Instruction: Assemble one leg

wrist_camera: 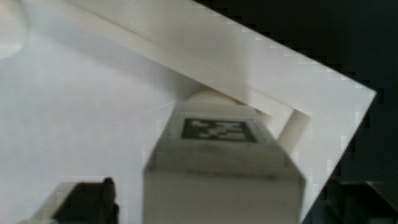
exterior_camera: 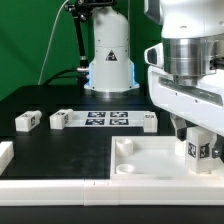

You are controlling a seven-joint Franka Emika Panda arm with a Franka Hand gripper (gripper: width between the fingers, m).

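The leg (wrist_camera: pixel 222 175) is a white block with a black-and-white tag (wrist_camera: pixel 217 128). It stands upright on a corner of the large white panel (wrist_camera: pixel 89 90). In the exterior view the leg (exterior_camera: pixel 198 150) stands at the panel's (exterior_camera: pixel 150 160) right corner, right under my gripper (exterior_camera: pixel 198 135). In the wrist view my gripper (wrist_camera: pixel 222 205) straddles the leg. The dark left finger (wrist_camera: pixel 89 205) stands a little off the leg, with a strip of white panel showing between them. The other finger is lost against the dark table. The jaws are open around the leg.
Two more legs (exterior_camera: pixel 27 121) (exterior_camera: pixel 63 119) lie on the black table at the exterior view's left, and another (exterior_camera: pixel 149 121) by the marker board (exterior_camera: pixel 105 119). The robot base (exterior_camera: pixel 108 60) stands behind. A white part (exterior_camera: pixel 5 152) sits at the left edge.
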